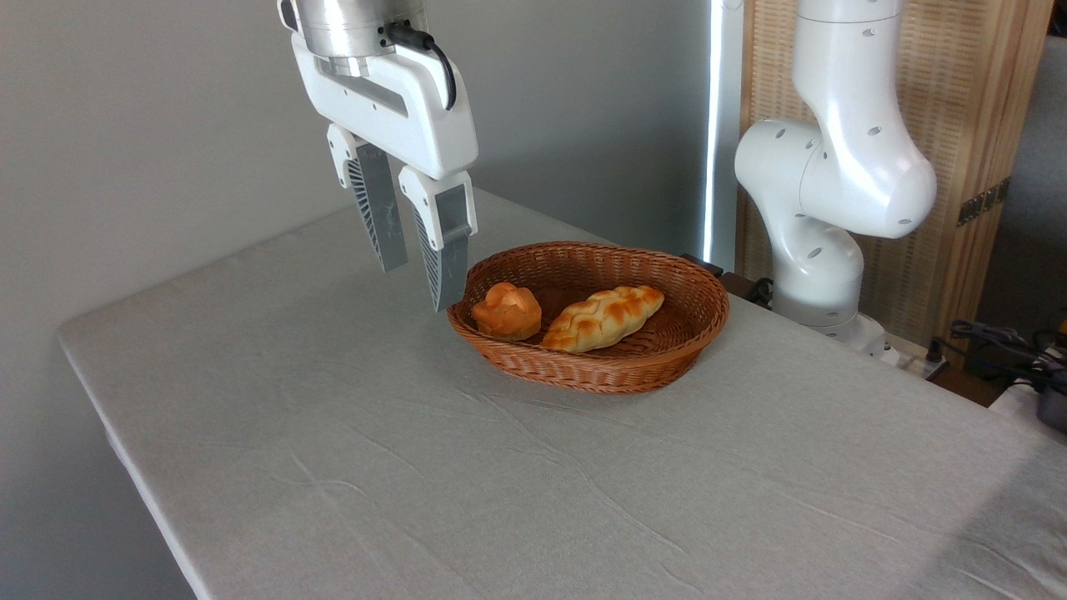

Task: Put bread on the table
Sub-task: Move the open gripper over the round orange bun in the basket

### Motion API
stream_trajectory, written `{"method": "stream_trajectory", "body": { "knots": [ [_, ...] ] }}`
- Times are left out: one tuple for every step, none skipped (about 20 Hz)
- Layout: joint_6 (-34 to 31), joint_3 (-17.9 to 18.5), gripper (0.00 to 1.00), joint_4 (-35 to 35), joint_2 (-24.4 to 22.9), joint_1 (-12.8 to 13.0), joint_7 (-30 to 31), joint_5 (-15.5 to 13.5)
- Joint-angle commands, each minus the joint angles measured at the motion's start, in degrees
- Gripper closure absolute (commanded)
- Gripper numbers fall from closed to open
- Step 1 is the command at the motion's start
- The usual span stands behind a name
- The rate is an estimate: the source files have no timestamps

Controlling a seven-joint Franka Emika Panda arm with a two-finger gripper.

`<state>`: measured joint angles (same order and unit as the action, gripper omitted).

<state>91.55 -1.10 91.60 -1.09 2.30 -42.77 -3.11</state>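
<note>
The bread (507, 310), a small round orange-golden bun with a knotted top, lies in the left end of a brown wicker basket (658, 357). The basket stands on the table (350, 467), which is covered with a wrinkled light grey cloth. My gripper (421, 287) hangs above the table just left of the basket's left rim, a little above and to the left of the bun. Its two fingers point down and stand apart with nothing between them.
A longer braided golden loaf (603, 317) lies in the basket to the right of the bun. The arm's white base (821, 250) rises behind the table's far right edge, with cables (1000, 342) beside it. Bare cloth stretches across the front and left.
</note>
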Motion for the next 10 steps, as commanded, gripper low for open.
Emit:
{"method": "stream_trajectory", "body": {
  "knots": [
    [0.2,0.13,0.0,0.95,-1.02,-0.28,-0.55,-0.14],
    [0.12,0.04,0.0,0.95,-1.02,-0.2,-0.56,-0.14],
    [0.2,0.13,0.0,0.95,-1.02,-0.19,-0.56,-0.14],
    [0.2,0.13,0.0,0.95,-1.02,-0.28,-0.64,-0.14],
    [0.2,0.13,0.0,0.95,-1.02,-0.28,-0.73,-0.14],
    [0.2,0.13,0.0,0.95,-1.02,-0.28,-0.73,-0.14],
    [0.2,0.13,0.0,0.86,-1.02,-0.28,-0.82,-0.14],
    [0.2,0.13,0.0,0.95,-1.02,-0.28,-0.82,-0.14],
    [0.2,0.13,0.0,0.95,-1.02,-0.28,-0.82,-0.14],
    [0.2,0.13,0.0,1.04,-1.11,-0.28,-0.82,-0.14]
  ]
}}
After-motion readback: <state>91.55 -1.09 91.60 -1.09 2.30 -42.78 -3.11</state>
